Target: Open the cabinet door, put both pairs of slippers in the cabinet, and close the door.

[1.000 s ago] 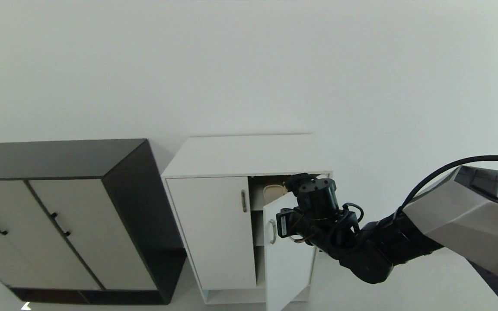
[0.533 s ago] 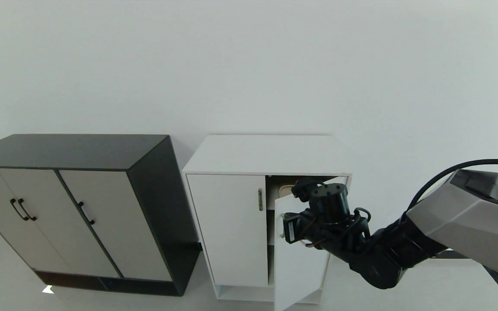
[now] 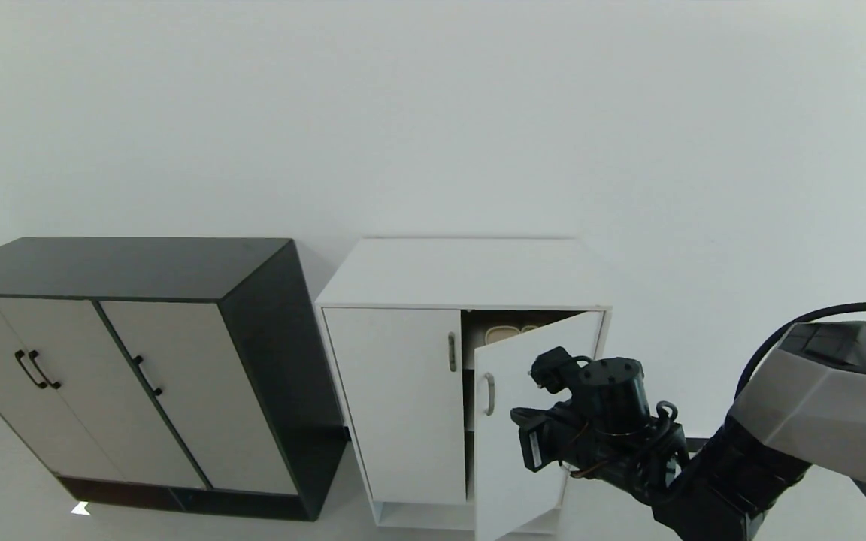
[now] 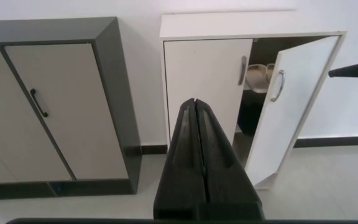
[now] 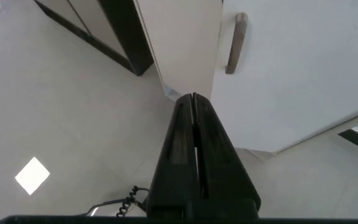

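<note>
From my end the cabinet [image 3: 448, 272] is plain white all over. Its door [image 3: 497, 466] is the same white, with a dull silver-grey handle [image 3: 489, 394]. The slippers [image 4: 261, 73] look pale cream against the dark inside. The cupboard [image 3: 252, 346] alongside has a black body, light greyish-beige cupboard doors [image 3: 42, 406] and thin black cupboard handles [image 3: 146, 376]. I see the left gripper [image 4: 195, 102] and right gripper [image 5: 194, 98] both solid black. The wall [image 3: 433, 113] is unpatterned off-white, the floor [image 5: 55, 112] is pale tile and the skirting [image 4: 334, 141] is black.

We saw the pale tiled floor [image 4: 328, 183] carrying a white two-door cabinet [image 3: 395, 406], beige slippers [image 4: 260, 73] lying inside, just beside a black grey-doored cabinet [image 3: 125, 267].
</note>
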`<state>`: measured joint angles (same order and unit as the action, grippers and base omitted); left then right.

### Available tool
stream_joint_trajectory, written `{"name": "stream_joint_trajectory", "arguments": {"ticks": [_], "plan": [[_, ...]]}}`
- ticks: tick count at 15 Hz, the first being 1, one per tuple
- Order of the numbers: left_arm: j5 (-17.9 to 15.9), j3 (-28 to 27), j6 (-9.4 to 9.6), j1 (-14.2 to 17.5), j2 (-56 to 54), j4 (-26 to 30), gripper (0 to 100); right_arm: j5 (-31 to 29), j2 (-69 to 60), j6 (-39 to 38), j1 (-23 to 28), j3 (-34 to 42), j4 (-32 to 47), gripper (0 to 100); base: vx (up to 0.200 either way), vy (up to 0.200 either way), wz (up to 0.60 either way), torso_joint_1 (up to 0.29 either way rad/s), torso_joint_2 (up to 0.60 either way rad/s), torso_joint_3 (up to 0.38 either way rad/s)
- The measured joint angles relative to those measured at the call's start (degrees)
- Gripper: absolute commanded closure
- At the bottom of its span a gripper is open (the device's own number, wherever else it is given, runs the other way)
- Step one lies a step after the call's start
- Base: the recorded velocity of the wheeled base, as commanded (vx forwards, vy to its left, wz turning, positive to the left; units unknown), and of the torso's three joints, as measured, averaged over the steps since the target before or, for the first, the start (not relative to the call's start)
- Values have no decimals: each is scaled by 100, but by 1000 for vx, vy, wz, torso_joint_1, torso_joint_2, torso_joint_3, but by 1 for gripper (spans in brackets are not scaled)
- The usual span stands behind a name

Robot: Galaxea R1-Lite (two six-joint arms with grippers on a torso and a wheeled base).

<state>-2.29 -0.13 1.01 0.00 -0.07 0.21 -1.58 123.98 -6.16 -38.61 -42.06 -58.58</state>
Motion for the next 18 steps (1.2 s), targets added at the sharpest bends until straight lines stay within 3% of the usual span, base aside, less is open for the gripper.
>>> {"name": "stream_joint_trajectory", "arguments": {"ticks": [4, 8, 14, 18], "plan": [[0, 2, -4, 0, 0, 0, 100, 4, -27, 2, 0, 501, -350, 100, 200, 0, 0, 11, 4, 4], [2, 4, -4, 0, 0, 0, 100, 110, -39, 6, 13, 1040, -816, 100, 0, 0, 0, 0, 0, 0], [35, 4, -11, -2, 0, -2, 100, 207, -28, 6, -15, 1091, -829, 100, 0, 0, 0, 0, 0, 0], [84, 4, -30, -2, 0, -2, 100, 202, 122, -54, 29, 603, -816, 100, 0, 0, 0, 0, 0, 0]]}}
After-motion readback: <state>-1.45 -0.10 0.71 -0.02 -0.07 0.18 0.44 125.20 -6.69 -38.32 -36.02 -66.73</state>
